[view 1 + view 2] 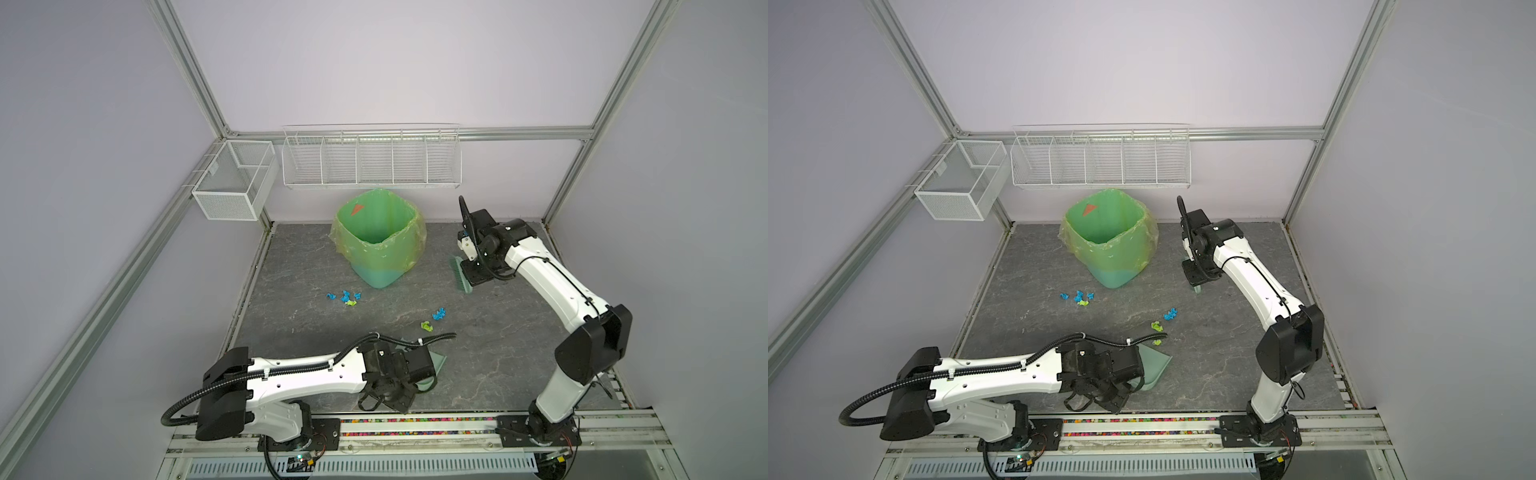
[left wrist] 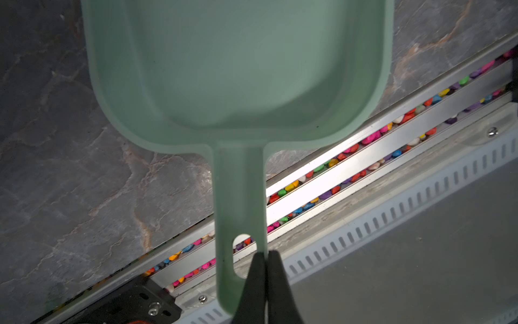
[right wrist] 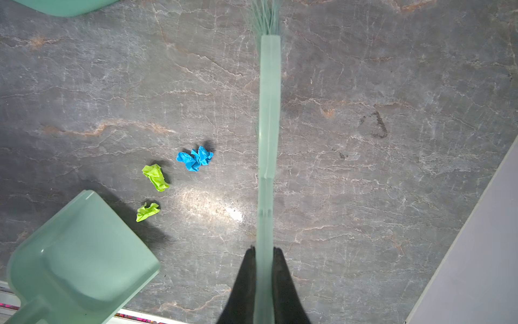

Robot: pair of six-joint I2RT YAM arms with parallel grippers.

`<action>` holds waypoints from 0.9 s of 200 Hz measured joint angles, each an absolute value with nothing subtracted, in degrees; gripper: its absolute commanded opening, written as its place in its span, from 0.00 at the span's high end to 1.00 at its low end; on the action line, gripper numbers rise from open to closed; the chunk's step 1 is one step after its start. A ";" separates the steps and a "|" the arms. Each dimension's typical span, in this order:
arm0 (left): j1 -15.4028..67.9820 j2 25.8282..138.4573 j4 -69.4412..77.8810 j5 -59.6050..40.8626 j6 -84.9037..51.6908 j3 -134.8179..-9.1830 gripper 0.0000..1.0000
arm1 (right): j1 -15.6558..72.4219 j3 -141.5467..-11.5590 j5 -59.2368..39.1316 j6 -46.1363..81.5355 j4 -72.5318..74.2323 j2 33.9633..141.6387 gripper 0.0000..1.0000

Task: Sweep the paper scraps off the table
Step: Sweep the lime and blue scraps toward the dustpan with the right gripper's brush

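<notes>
Left gripper (image 2: 265,255) clamps a mint plastic dustpan (image 2: 238,70), right gripper (image 3: 265,251) a pale-green bristle brush (image 3: 269,112); only left wrist view misses crumpled blue-lime paper scraps (image 3: 194,158).

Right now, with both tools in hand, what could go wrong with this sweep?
The left end effector pinches the dustpan only at its handle tip, so pressure from the brush may twist it. The paper scraps lie in two groups, one near the bin; a single pass could miss some.
</notes>
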State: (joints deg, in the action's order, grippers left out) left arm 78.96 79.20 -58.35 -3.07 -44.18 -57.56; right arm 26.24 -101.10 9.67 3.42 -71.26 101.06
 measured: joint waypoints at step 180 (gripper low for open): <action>71.85 83.31 -57.43 -3.53 -40.53 -57.65 1.00 | 30.79 -95.57 6.04 3.05 -70.17 104.31 0.93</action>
State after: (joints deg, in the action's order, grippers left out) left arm 71.85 83.31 -57.43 -3.53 -40.53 -57.65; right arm 30.79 -95.57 6.04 3.05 -70.17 104.31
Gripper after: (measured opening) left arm 0.048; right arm 0.111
